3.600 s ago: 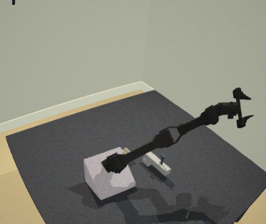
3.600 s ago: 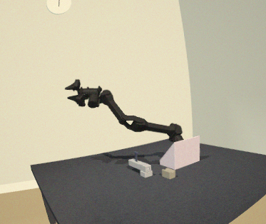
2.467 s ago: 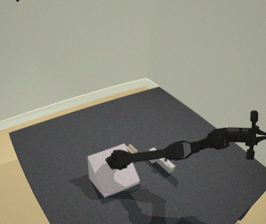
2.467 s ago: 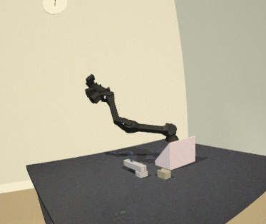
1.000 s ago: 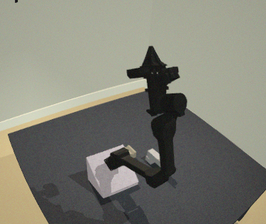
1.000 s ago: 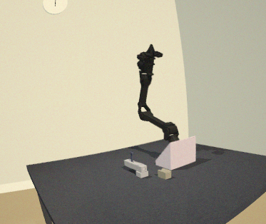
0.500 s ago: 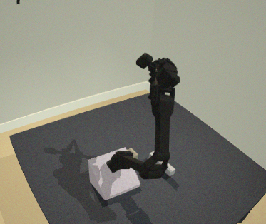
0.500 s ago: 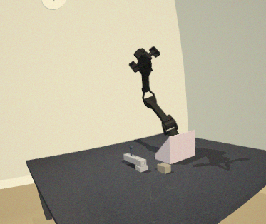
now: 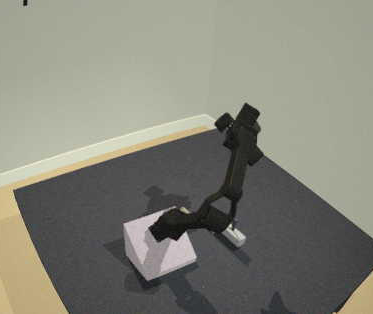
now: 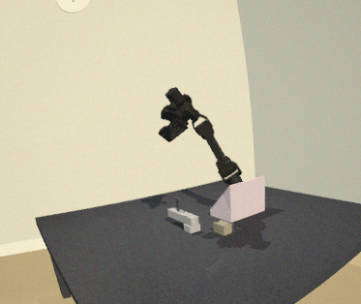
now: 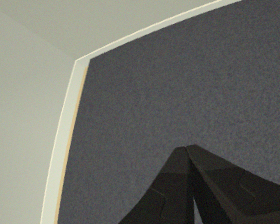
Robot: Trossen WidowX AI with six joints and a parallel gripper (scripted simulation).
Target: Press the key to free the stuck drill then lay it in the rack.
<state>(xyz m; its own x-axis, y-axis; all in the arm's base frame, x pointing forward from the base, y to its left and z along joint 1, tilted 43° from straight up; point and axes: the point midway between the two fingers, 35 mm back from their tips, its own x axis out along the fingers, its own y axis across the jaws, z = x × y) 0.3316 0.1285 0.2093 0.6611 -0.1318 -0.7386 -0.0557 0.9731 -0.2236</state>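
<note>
My gripper (image 11: pixel 186 156) is shut and empty, its fingertips meeting in the wrist view. In the top and exterior views the hand is raised high above the table. A pale grey bar (image 9: pixel 238 239) (image 10: pixel 183 218) lies on the table, with a small dark blue upright piece (image 9: pixel 234 224) (image 10: pixel 177 203) standing on it. A small tan block (image 10: pixel 223 228) lies beside it; just a sliver shows past the arm in the top view. Which of these is the drill, the key or the rack, I cannot tell. The wrist view shows none of them.
A large pale pink wedge (image 9: pixel 184 252) (image 10: pixel 249 199) stands near the arm's base. The arm crosses above the wedge and part of the grey bar in the top view. The dark table top (image 9: pixel 77 220) (image 10: pixel 137 261) (image 11: pixel 141 95) reaches near the walls at its far corner.
</note>
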